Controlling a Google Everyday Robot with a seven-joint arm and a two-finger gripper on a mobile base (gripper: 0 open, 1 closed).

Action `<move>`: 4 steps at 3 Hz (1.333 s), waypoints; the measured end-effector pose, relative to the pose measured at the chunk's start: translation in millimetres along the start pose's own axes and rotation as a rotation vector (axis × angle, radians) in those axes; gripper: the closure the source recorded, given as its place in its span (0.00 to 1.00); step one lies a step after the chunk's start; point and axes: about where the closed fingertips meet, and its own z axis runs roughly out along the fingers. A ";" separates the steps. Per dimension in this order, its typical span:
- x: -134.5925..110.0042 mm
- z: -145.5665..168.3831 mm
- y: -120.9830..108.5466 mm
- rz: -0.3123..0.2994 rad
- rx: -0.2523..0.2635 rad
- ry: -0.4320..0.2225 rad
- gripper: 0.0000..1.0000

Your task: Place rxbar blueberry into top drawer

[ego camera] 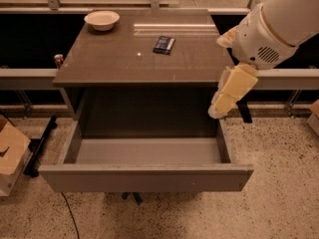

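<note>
Probably a robotics lab, speckled floor (279, 193), metal railing (30, 73), loose cable (70, 215), cardboard box (12, 151), hand (219, 111) beside the cabinet (139, 59)

the rxbar blueberry (164, 44) is a small flat dark blue bar lying on the cabinet top (114, 59), about halfway back and a bit right of the middle. the top drawer (147, 151) is pulled wide open below, shallow and grey with a pale floor. the gripper (220, 108) hangs by the drawer's right back corner, well apart from the bar.

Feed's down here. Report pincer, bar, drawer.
Cream pincer low, right of grey-brown cabinet. Small navy-wrapped snack bar flat on its top, untouched. Wide grey top drawer open, nothing in the way.
</note>
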 end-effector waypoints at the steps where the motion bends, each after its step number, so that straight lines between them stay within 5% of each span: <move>1: -36.2 52.7 -45.8 -0.021 -0.014 -0.113 0.00; 3: -54.8 76.7 -61.2 -0.023 0.018 -0.151 0.00; 4: -67.3 99.6 -92.2 0.004 0.065 -0.208 0.00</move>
